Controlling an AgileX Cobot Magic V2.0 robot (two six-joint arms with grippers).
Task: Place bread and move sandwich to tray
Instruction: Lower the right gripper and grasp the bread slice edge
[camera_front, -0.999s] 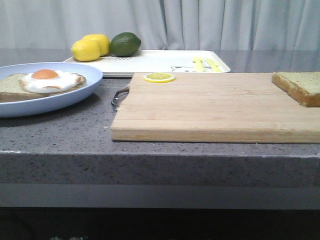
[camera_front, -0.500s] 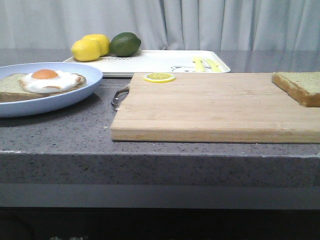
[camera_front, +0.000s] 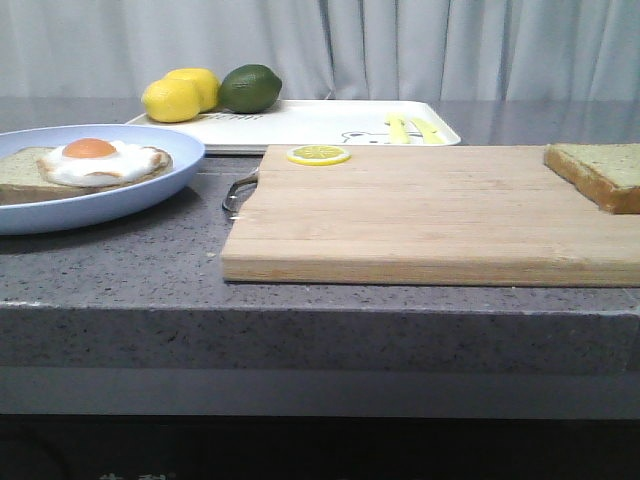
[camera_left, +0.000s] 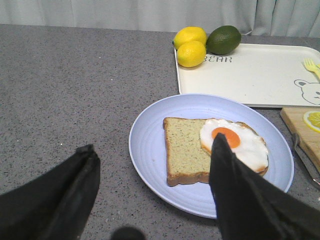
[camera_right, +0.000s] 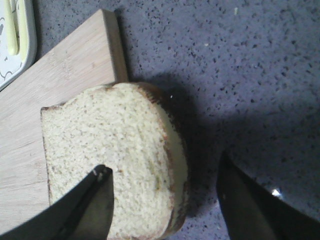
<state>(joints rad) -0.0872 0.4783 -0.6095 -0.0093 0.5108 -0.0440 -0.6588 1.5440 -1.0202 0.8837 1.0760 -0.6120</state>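
Note:
The bread (camera_front: 603, 172) lies at the right end of the wooden cutting board (camera_front: 420, 215); in the right wrist view the bread (camera_right: 110, 140) overhangs the board's corner. My right gripper (camera_right: 162, 165) is open astride it, one finger over the slice's top and the other past its crust over the counter. The sandwich (camera_left: 215, 149), a bread slice with a fried egg (camera_front: 98, 158), sits on the light-blue plate (camera_left: 150, 145). My left gripper (camera_left: 152, 142) is open just short of the plate, holding nothing. The white tray (camera_front: 310, 122) stands behind the board. Neither gripper shows in the front view.
Two lemons (camera_front: 180, 95) and a lime (camera_front: 250, 88) sit on the tray's far left corner, and yellow cutlery (camera_front: 410, 128) lies at its right. A lemon slice (camera_front: 318, 155) rests on the board's far left corner. The counter's front edge (camera_front: 320, 305) is near.

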